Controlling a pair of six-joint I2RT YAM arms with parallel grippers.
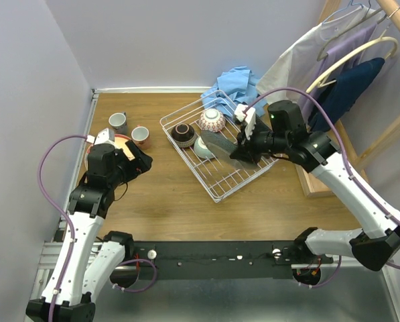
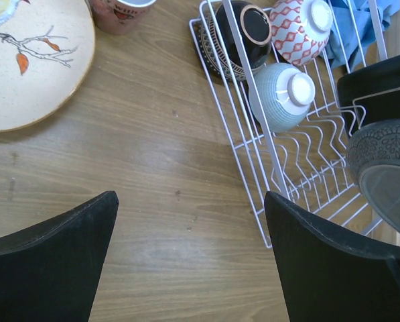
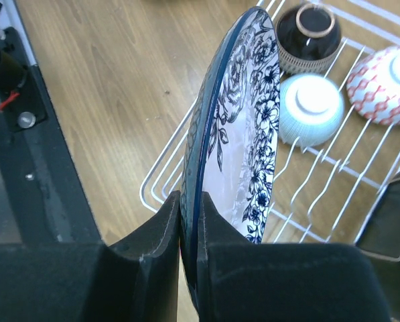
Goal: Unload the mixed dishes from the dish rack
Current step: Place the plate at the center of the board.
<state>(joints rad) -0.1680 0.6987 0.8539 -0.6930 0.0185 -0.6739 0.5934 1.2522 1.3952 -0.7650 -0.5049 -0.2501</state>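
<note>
Floral plate (image 3: 253, 121) pinched edge-on between the right gripper (image 3: 188, 201) fingers, dish rack (image 2: 252, 87) just below them, left gripper (image 2: 189, 201) fingers spread wide.

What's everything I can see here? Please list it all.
dish rack: one, white wire, centre
brown-black bowl, red-patterned bowl, pale green bowl: one each, in the rack
floral plate: one, blue-rimmed, on edge over the rack
black square plate: one, in the rack
grey cup, orange-red cup: one each, far left
cream plate: one, branch design, left of the rack
blue cloth: one, behind the rack
hanging clothes: several, grey, lilac, navy, far right
left end effector: one, black, open above the wooden table
right end effector: one, black, shut on the floral plate
</note>
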